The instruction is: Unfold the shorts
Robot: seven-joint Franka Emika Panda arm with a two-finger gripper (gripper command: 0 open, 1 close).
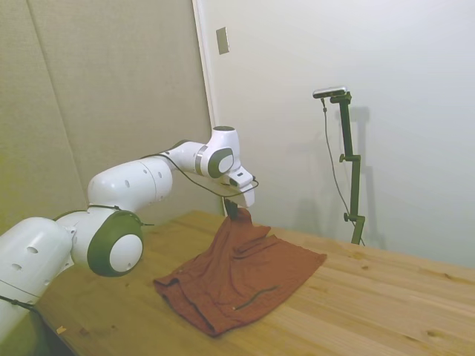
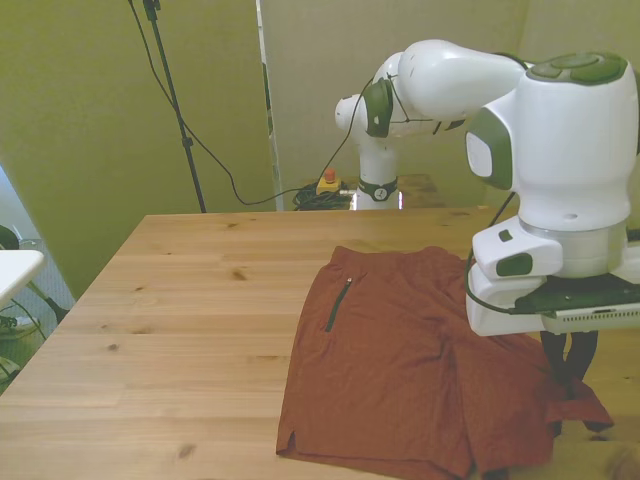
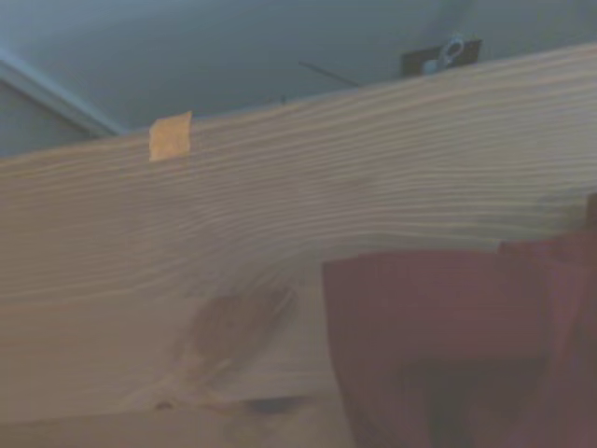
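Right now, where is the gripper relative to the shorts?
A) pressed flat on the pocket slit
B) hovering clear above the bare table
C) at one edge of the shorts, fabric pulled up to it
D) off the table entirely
C: in the side view the gripper sits at the peak of the shorts, whose fabric rises to it from the table.

Wooden table [image 2: 180, 300]; red button box [image 2: 328, 181] on floor behind; tape scrap [image 3: 170, 136].

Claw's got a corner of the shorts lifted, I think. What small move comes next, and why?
Probably carry the pinched corner outward, away from the rest of the cloth, then lower it. The claw seems shut on a raised peak of the wrinkled rust-red fabric shorts, while the rest lies creased on the wooden table. Pulling outward should flatten that fold.
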